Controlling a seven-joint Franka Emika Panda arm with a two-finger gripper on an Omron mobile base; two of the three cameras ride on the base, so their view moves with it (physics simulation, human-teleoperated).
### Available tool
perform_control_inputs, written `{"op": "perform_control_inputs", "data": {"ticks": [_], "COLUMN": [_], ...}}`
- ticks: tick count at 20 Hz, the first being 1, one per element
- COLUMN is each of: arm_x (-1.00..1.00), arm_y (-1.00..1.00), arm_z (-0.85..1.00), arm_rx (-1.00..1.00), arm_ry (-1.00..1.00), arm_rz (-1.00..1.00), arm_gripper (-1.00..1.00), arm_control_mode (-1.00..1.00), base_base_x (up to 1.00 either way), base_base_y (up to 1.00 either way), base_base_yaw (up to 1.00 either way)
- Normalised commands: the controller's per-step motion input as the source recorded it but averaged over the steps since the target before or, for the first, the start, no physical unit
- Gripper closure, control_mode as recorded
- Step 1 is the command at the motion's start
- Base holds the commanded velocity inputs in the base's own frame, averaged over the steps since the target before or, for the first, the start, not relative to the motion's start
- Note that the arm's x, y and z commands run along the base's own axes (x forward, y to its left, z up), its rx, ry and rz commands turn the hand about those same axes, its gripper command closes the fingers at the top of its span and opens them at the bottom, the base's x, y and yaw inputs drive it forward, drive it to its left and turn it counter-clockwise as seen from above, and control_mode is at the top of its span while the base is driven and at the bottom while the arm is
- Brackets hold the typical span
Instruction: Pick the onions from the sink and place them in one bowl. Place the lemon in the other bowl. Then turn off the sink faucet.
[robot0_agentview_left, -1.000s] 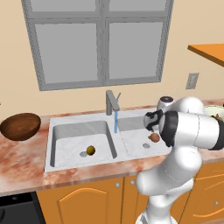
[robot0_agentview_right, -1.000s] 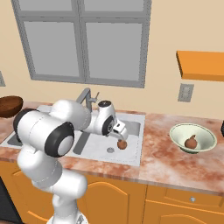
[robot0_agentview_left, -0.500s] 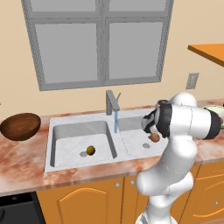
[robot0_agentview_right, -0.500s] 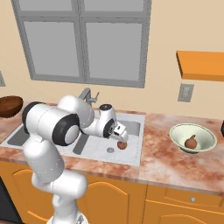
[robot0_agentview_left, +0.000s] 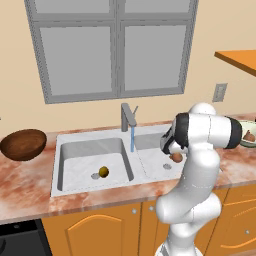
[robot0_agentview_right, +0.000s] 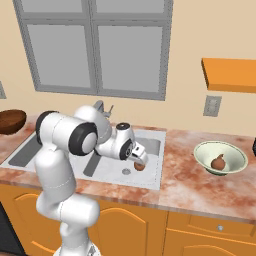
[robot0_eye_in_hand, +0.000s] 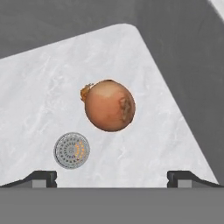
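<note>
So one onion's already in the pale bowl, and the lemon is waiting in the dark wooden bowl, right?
Not quite. One onion is in the pale bowl, but the lemon lies in the sink's left basin, as the left base view shows. The dark wooden bowl holds nothing visible.

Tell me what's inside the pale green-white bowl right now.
One onion sits inside the pale green-white bowl, seen in the right base view. The bowl's near wall hides part of its floor, so anything lying low there cannot be seen.
</note>
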Motion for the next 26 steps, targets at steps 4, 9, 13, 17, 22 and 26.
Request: {"op": "perform_control_inputs", "data": {"ticks": [4,9,13,17,22,26], "arm_x": [0.22,0.22,0.24,0.23,0.2,0.04], "arm_y": [-0.11,-0.11,-0.1,-0.12,-0.11,-0.08], "arm_z": [-0.21,-0.2,-0.19,-0.2,-0.19,-0.21], "arm_rx": [0.0,0.0,0.0,0.0,0.0,0.0], "arm_ry": [0.0,0.0,0.0,0.0,0.0,0.0], "arm_rz": [0.0,0.0,0.0,0.0,0.0,0.0], "arm_gripper": [-1.0,-1.0,-1.0,-1.0,-1.0,-1.0], "arm_control_mode": [-1.0,-1.0,-1.0,-1.0,-1.0,-1.0], "base_base_x": [0.0,0.0,0.0,0.0,0.0,0.0], "base_base_y": [0.0,0.0,0.0,0.0,0.0,0.0], "base_base_yaw": [0.0,0.0,0.0,0.0,0.0,0.0]}}
